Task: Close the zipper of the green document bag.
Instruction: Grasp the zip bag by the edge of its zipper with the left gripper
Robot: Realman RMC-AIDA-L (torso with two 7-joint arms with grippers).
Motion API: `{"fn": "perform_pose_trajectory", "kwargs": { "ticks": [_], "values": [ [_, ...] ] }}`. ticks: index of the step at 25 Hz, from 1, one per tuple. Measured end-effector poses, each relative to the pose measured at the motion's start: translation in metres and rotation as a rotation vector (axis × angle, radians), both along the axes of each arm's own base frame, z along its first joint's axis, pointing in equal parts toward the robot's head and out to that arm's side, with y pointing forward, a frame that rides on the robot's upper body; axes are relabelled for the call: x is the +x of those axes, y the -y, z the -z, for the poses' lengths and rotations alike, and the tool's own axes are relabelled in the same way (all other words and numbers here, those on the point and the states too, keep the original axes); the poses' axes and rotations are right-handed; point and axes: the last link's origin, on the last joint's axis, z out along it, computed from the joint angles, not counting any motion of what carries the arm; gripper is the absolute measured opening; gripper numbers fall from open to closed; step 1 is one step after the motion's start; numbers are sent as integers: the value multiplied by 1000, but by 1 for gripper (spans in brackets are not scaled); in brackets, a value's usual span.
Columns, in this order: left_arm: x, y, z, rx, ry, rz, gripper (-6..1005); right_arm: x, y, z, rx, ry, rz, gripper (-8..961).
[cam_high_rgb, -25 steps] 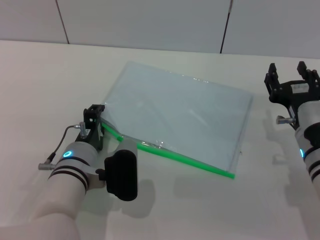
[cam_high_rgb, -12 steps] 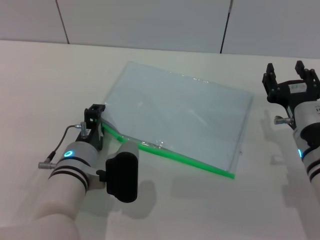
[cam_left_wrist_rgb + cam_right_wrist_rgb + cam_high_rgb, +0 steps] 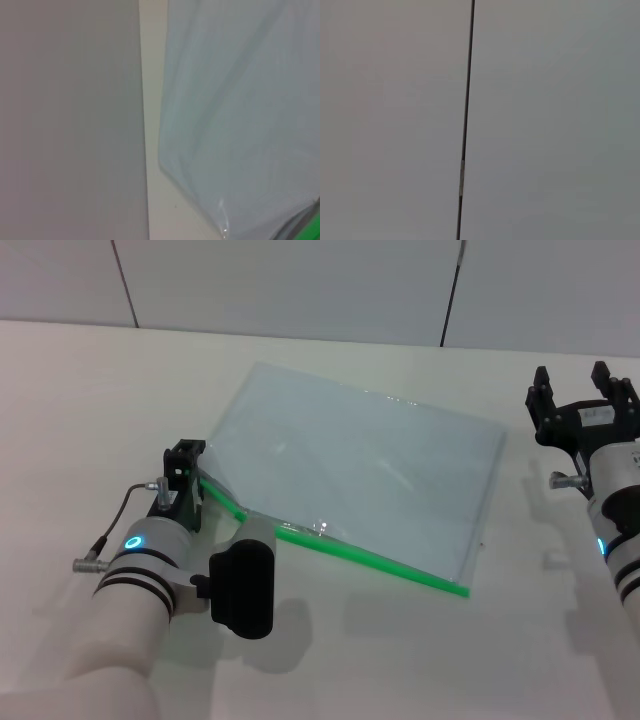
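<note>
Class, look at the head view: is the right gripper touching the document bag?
No. The right gripper hangs over bare table, clear of the document bag.

Translucent, glossy plastic document bag (image 3: 360, 475) (faintly creased), bright green plastic zipper (image 3: 370, 559), smooth matt table (image 3: 90, 410).

1. A cream-white counter (image 3: 90, 400) fills most of the head view, its surface plain and matte.
2. Behind the counter stands a pale grey wall (image 3: 290, 285) of flat panels.
3. Thin dark seams (image 3: 453, 290) split the wall panels; one seam (image 3: 466, 120) runs the whole height of the right wrist view.
4. Soft shadows lie on the counter near its front edge.
</note>
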Motion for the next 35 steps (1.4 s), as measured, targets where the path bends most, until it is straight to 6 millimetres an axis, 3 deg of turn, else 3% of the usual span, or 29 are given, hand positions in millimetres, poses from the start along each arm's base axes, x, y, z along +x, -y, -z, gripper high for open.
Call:
{"fn": "perform_pose_trajectory", "kwargs": {
  "ticks": [35],
  "values": [
    [7, -2, 4, -52, -65, 64, 302, 0, 2, -1, 14, 1, -6, 654]
  ]
}}
